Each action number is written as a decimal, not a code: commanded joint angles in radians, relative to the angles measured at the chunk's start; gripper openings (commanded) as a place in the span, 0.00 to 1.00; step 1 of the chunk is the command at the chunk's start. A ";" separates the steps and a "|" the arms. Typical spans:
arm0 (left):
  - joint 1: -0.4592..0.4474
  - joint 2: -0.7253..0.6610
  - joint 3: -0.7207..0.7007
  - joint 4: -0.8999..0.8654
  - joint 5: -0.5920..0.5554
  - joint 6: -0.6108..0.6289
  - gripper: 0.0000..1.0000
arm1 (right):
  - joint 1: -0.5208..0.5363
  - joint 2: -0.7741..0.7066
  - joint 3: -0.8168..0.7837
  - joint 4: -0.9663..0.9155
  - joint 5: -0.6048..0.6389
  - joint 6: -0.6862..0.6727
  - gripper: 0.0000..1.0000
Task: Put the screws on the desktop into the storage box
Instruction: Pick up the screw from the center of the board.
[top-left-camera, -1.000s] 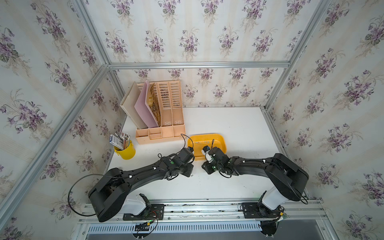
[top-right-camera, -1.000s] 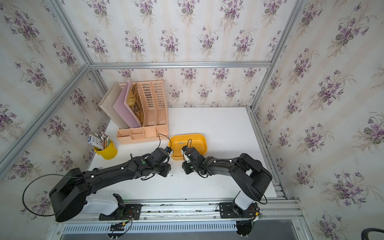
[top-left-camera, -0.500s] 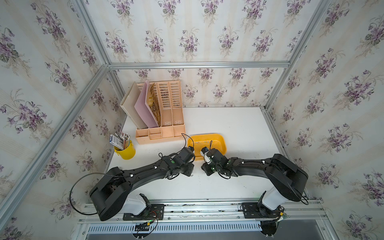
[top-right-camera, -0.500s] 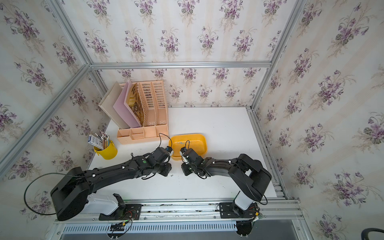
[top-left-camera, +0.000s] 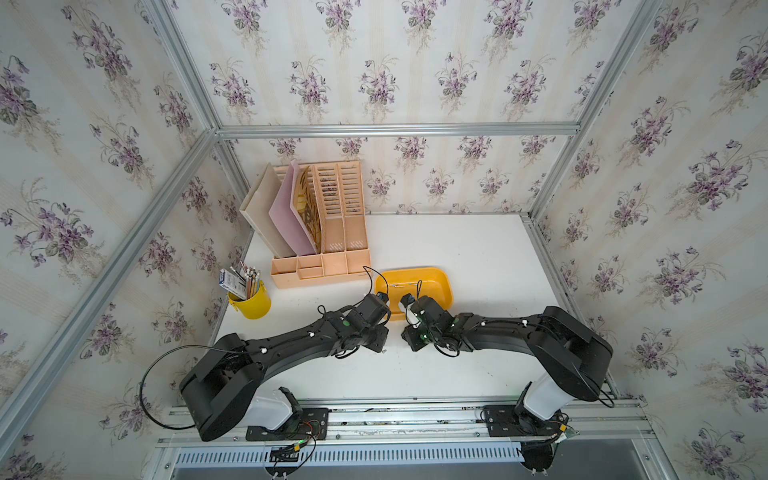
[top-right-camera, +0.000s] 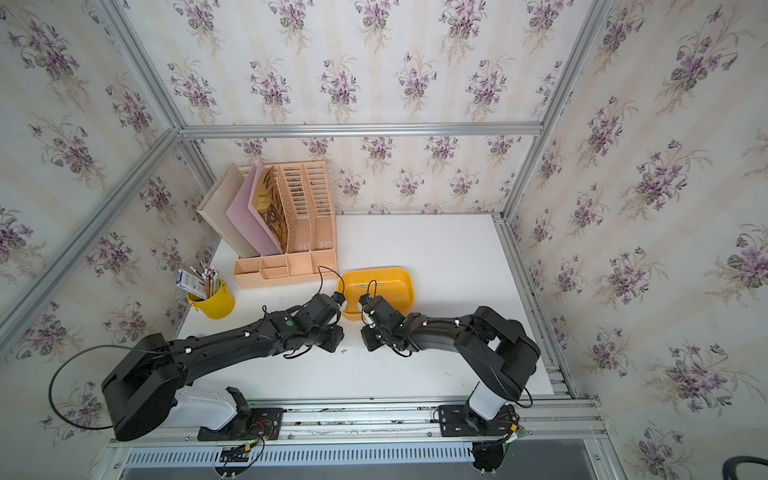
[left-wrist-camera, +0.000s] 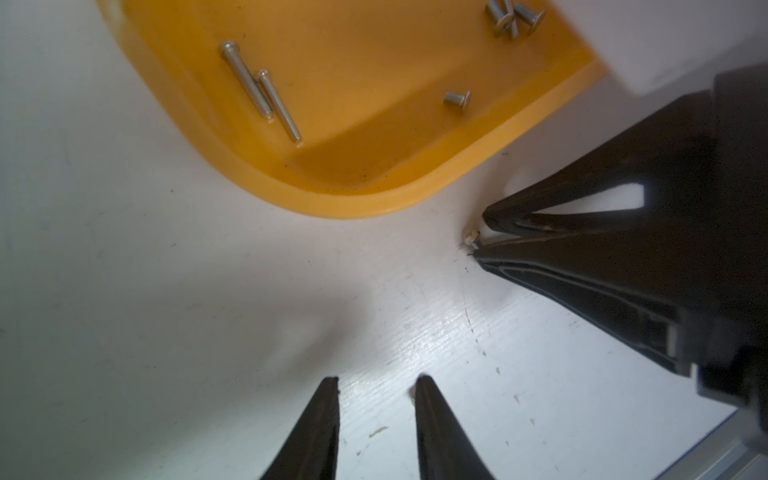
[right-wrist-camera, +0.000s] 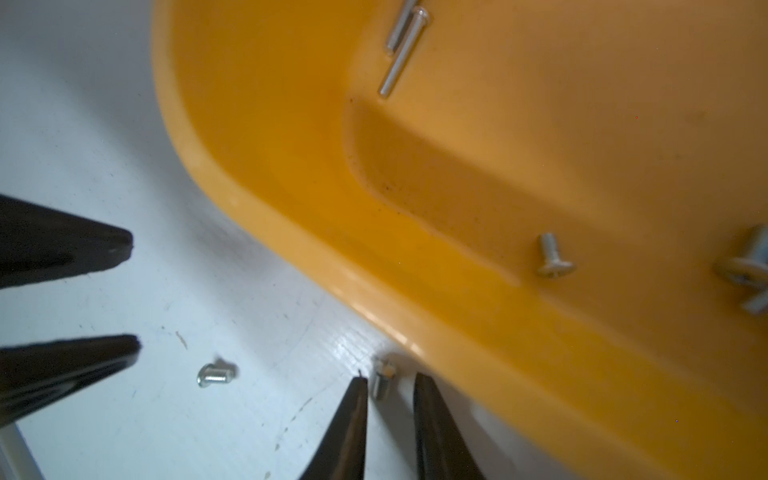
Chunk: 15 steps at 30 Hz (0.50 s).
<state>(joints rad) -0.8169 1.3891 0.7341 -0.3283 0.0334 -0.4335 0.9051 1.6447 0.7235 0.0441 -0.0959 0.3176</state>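
The yellow-orange storage box (top-left-camera: 444, 279) (top-right-camera: 407, 277) lies on the white desktop (top-left-camera: 478, 253) and holds several screws (left-wrist-camera: 249, 79) (right-wrist-camera: 552, 259). Both arms meet just in front of its near rim. My right gripper (right-wrist-camera: 390, 378) is open with a narrow gap, straddling a small screw (right-wrist-camera: 382, 379) (left-wrist-camera: 471, 237) that lies on the desktop beside the box rim. My left gripper (left-wrist-camera: 378, 380) is open with bare desktop between its fingers. Another short screw (right-wrist-camera: 216, 374) (top-left-camera: 385, 351) (top-right-camera: 343, 351) lies just off one left fingertip (right-wrist-camera: 124, 351), mostly hidden behind it in the left wrist view.
A peach file organizer (top-left-camera: 328, 232) stands at the back left. A yellow pencil cup (top-left-camera: 251, 301) sits by the left edge. Aluminium rails (top-left-camera: 552, 266) border the desktop. The two grippers' tips are close together, facing each other.
Both arms stay in nearly the same place in front of the box. The right jaws have drawn a little closer around the screw.
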 joint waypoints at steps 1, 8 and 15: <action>0.001 0.004 0.001 0.009 -0.001 0.008 0.36 | 0.002 0.015 0.000 -0.064 0.015 -0.003 0.25; 0.001 0.002 0.001 0.010 0.000 0.008 0.37 | 0.009 0.041 0.034 -0.094 0.041 -0.014 0.25; 0.001 -0.002 -0.006 0.008 -0.004 0.008 0.37 | 0.026 0.061 0.055 -0.132 0.073 -0.022 0.25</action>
<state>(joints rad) -0.8169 1.3911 0.7307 -0.3271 0.0330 -0.4335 0.9249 1.6897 0.7765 0.0254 -0.0502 0.3058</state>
